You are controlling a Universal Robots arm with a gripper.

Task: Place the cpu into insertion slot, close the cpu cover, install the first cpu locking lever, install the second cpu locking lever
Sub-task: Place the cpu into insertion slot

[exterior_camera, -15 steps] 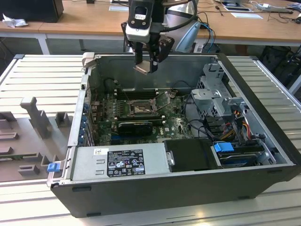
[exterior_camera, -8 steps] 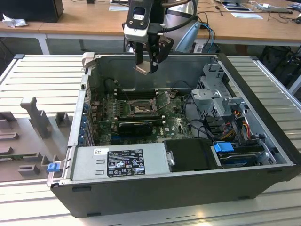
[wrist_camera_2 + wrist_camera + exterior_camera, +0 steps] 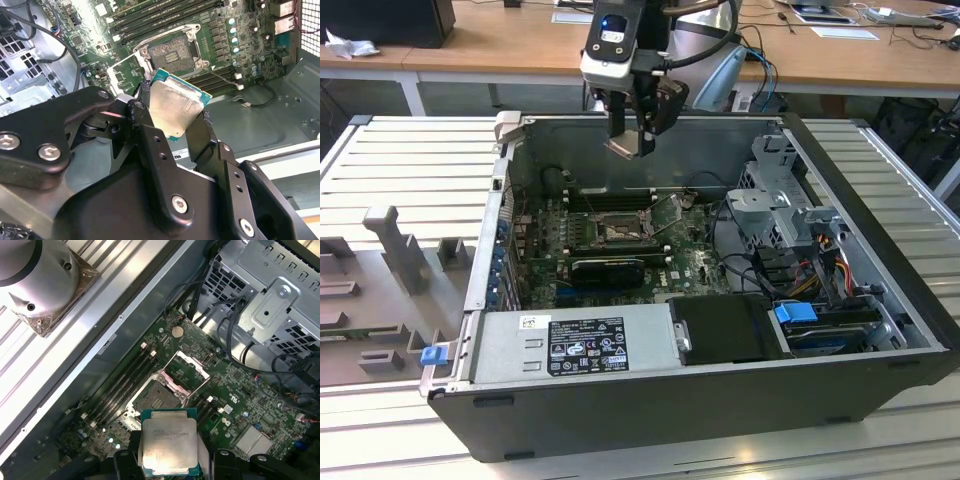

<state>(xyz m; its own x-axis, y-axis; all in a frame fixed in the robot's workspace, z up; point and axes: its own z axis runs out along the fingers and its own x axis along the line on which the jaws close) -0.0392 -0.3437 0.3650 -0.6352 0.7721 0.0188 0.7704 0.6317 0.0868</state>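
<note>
cpu: pinched by its edges in the gripper, its silvery face plain in both wrist views.
height: the exterior view shows it above the open case, at twelve o'clock from the insertion slot.
cpu cover: tipped open in the first wrist view.

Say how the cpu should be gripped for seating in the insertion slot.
Pinch the cpu by two opposite thin edges, from its silvery-face side, as the gripper does now. It is a thin flat square, so an edge grip probably leaves the underside free to settle into the insertion slot.
</note>
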